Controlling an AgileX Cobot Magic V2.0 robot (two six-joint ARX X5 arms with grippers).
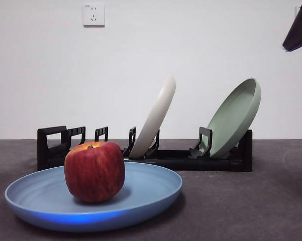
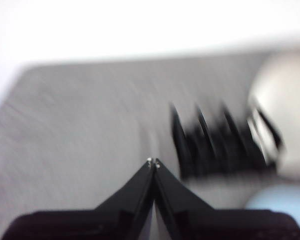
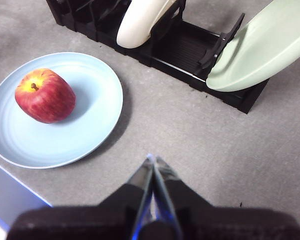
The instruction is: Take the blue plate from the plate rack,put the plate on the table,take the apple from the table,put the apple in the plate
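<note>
The blue plate (image 1: 145, 193) lies flat on the dark grey table (image 1: 241, 206) in front of the plate rack (image 1: 181, 158). The red apple (image 1: 94, 171) sits in the plate, left of its middle. The right wrist view shows the apple (image 3: 45, 95) in the plate (image 3: 90, 115) with the rack (image 3: 184, 50) behind. My right gripper (image 3: 153, 160) is shut and empty, high above the table beside the plate. My left gripper (image 2: 153, 162) is shut and empty, in a blurred view over the table near the rack (image 2: 209, 145); a bit of the plate (image 2: 274, 200) shows there.
A cream-white plate (image 1: 156, 115) and a sage-green plate (image 1: 236, 118) lean in the rack's slots. A black arm tip (image 1: 299, 30) shows at the top right corner. A wall socket (image 1: 93, 14) is on the white wall behind.
</note>
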